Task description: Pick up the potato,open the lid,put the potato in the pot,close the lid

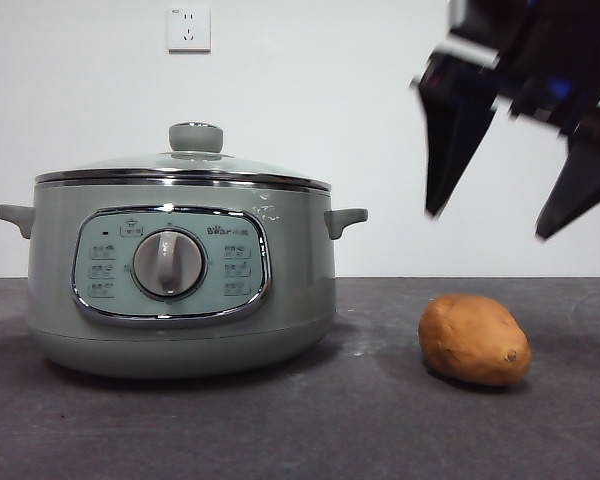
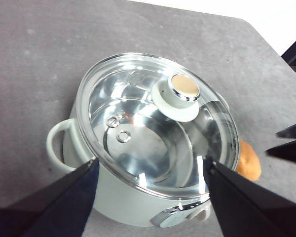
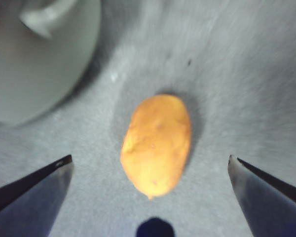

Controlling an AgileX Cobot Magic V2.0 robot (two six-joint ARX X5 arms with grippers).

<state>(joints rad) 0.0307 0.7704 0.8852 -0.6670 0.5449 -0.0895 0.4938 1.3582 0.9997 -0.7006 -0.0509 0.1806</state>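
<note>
- The pot [image 1: 180, 290] stands on the table [image 1: 300, 430], to the left in the front view.
- The lid [image 1: 185, 165] sits on the pot.
- The potato [image 1: 473, 340] lies on the table right of the pot, apart from it.
- The right gripper [image 1: 495, 215] hangs above the potato.

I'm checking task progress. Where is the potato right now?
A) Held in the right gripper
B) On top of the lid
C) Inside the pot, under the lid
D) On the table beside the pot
D: the potato lies on the table beside the pot, with the open right gripper above it, not touching it.
</note>
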